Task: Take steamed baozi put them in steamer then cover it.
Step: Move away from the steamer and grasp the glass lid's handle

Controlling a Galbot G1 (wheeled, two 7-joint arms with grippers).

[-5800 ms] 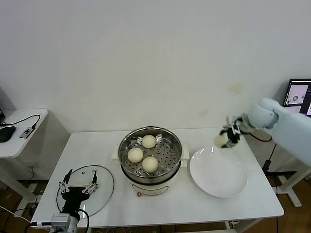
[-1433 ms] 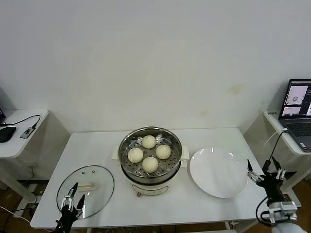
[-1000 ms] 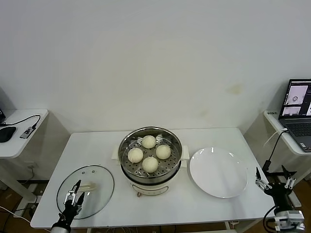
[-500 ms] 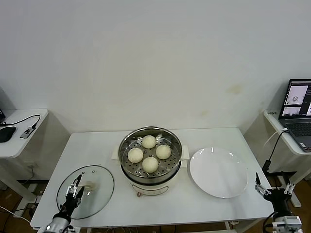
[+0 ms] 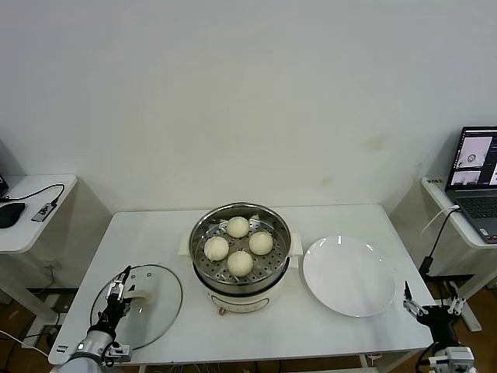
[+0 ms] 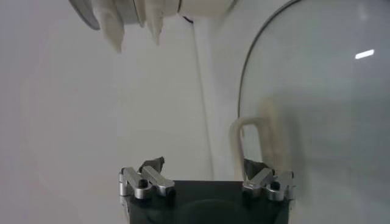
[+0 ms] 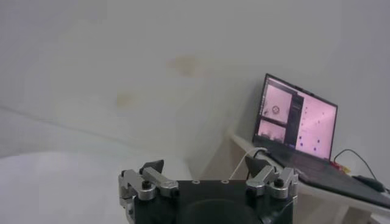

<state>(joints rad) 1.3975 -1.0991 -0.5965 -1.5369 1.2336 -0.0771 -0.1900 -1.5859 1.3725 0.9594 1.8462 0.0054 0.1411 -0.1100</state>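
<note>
The steamer [image 5: 200,273] stands mid-table with several cream-white baozi [image 5: 240,263] on its perforated tray. To its left the cover [image 5: 147,326] lies flat on the table, cream handle [image 5: 144,295] up. My left gripper [image 5: 120,289] hovers open over the cover's near-left part, right beside the handle. In the left wrist view the handle [image 6: 256,137] lies just ahead of one finger of that gripper [image 6: 204,167], on the glass cover [image 6: 317,91]. My right gripper [image 5: 432,297] is held level, open and empty, above the table's near-right edge.
A bare white plate [image 5: 349,276] sits right of the steamer. A laptop [image 5: 475,159] stands on a side desk at far right, also in the right wrist view as the laptop [image 7: 298,119] beyond the right gripper [image 7: 207,170]. A small desk [image 5: 31,210] with cables is far left.
The last baozi went from the right gripper into the steamer. The right arm has since drawn back to the table's near-right corner. The left gripper crept forward over the cover toward its handle.
</note>
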